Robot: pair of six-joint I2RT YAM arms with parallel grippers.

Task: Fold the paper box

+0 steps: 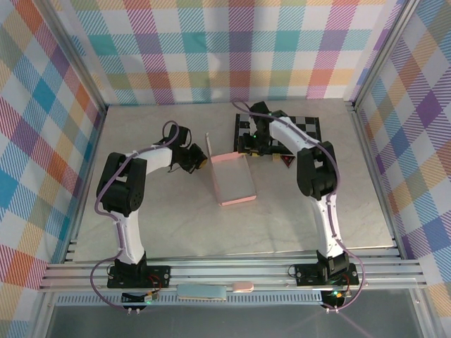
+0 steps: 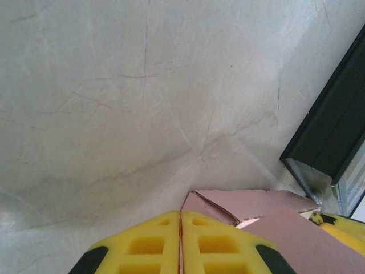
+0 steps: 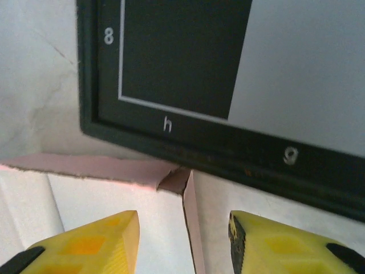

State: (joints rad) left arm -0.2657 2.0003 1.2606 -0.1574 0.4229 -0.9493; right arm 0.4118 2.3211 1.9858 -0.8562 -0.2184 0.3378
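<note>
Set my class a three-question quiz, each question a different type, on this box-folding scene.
1. True or false: the right jaws stand open, either side of an edge of the pale pink cardboard box.
2. The black-and-grey chequered board lies: A) under the box; B) beyond the box, to the right; C) by the left arm's base.
3. Fill in: the left jaws are ___.
Key: 1 true; 2 B; 3 shut.
</note>
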